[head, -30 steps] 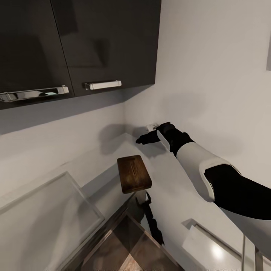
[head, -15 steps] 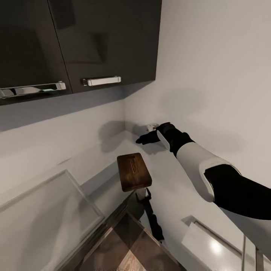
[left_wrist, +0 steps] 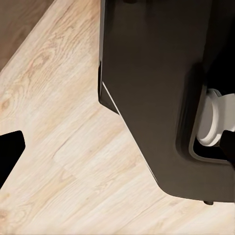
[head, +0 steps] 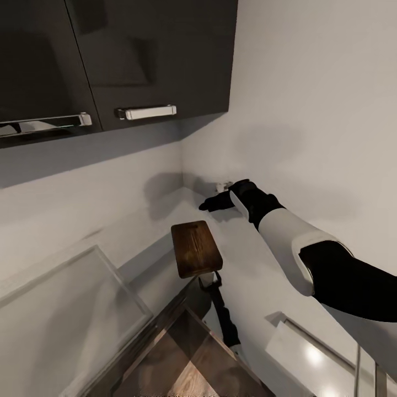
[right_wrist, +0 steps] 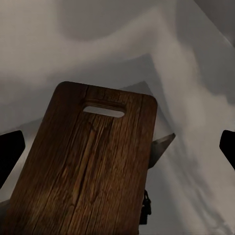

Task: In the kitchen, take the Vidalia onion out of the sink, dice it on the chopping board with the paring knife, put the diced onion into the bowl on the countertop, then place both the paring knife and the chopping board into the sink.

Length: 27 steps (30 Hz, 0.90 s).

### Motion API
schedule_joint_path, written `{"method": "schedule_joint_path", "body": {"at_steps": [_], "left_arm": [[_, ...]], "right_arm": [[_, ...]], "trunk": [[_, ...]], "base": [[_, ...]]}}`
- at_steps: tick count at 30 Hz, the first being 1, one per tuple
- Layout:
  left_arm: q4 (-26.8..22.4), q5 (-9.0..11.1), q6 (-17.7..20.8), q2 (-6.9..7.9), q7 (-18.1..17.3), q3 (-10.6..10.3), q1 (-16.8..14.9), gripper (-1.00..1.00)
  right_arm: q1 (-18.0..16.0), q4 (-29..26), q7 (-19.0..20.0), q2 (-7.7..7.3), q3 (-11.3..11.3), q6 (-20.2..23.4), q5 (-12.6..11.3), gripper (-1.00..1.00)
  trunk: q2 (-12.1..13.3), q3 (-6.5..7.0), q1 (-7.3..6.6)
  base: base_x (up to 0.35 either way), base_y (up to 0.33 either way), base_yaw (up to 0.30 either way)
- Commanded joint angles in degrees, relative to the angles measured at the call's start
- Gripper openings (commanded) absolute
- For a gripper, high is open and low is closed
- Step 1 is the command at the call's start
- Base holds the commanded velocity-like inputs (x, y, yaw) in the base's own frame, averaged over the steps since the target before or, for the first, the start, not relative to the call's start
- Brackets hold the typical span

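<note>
The dark brown chopping board [head: 196, 248] is above the countertop [head: 253, 286]. My right arm reaches toward the wall corner, and its gripper [head: 205, 205] hangs just beyond the board's far end. In the right wrist view the board [right_wrist: 93, 161] lies ahead with its slot handle at the far end. There the right gripper [right_wrist: 117, 152] is open, its fingertips [right_wrist: 10, 152] wide apart and off the wood. My left gripper [left_wrist: 120, 152] is open too, over the floor. The onion, sink, paring knife and bowl are out of view.
Dark wall cabinets with chrome bar handles [head: 146, 112] hang above the corner. A slim dark shape [head: 223, 317] that I cannot identify stands below the board's near end. Pale framed panels [head: 66, 314] lie at the lower left. The left wrist view looks down on wood floor [left_wrist: 63, 122] and my dark base [left_wrist: 161, 88].
The whole head picture has drifted: cabinets and board sit slightly higher than a second ago, so the camera has moved. My right arm keeps its pose.
</note>
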Motion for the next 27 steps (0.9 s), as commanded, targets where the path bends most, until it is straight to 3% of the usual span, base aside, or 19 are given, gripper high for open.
{"method": "schedule_joint_path", "body": {"at_steps": [1, 27], "left_arm": [[-0.1, 0.3, -0.1, 0.00, 0.0, 0.0, 0.0, 1.00], [0.0, 0.3, -0.1, 0.00, 0.0, 0.0, 0.0, 1.00]], "right_arm": [[-0.1, 0.0, 0.1, 0.00, 0.2, 0.2, 0.0, 1.00], [-0.1, -0.1, 0.4, 0.00, 0.2, 0.2, 0.0, 1.00]], "trunk": [[-0.1, -0.20, 0.03], [-0.1, -2.60, 0.03]], "base": [[0.000, 0.000, 0.000], [0.000, 0.000, 0.000]]}}
